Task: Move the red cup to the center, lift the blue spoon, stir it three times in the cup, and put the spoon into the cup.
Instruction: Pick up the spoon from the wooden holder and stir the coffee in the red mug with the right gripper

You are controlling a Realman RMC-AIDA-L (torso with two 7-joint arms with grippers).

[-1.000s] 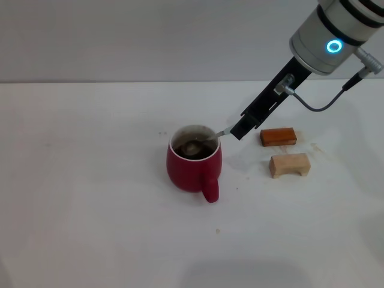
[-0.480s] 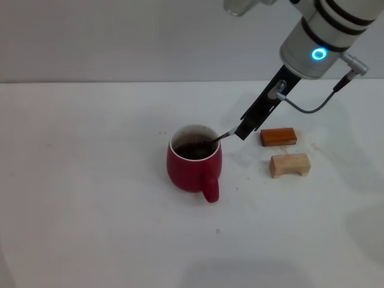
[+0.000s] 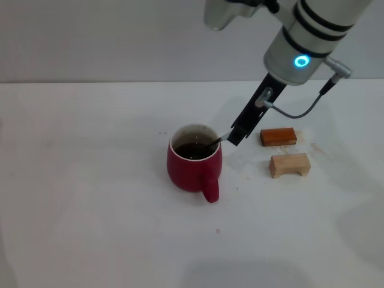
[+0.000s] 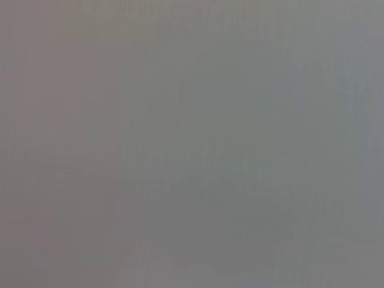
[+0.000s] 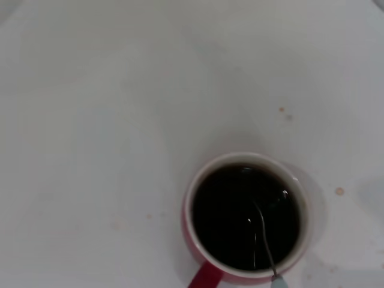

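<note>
The red cup [image 3: 194,165] stands mid-table, handle toward me, dark liquid inside; the right wrist view looks down into the cup [image 5: 245,217]. The blue spoon [image 3: 217,141] slants over the cup's right rim with its bowl sunk in the liquid. In the right wrist view its thin metal neck [image 5: 264,243] crosses the liquid and a bit of pale blue handle [image 5: 279,281] shows at the picture's edge. My right gripper [image 3: 236,134] is shut on the spoon's handle just right of the rim. The left gripper is out of view; its wrist view is a plain grey blank.
An orange-brown block [image 3: 278,137] and a pale wooden block [image 3: 290,164] lie right of the cup, under the right arm. The white table [image 3: 90,180] stretches around them, with a few small specks near the cup.
The right arm has swung left and its gripper has come down, making the spoon steeper. The spoon's bowl has gone from lying visible at the surface to sunk in the liquid. The cup stayed put.
</note>
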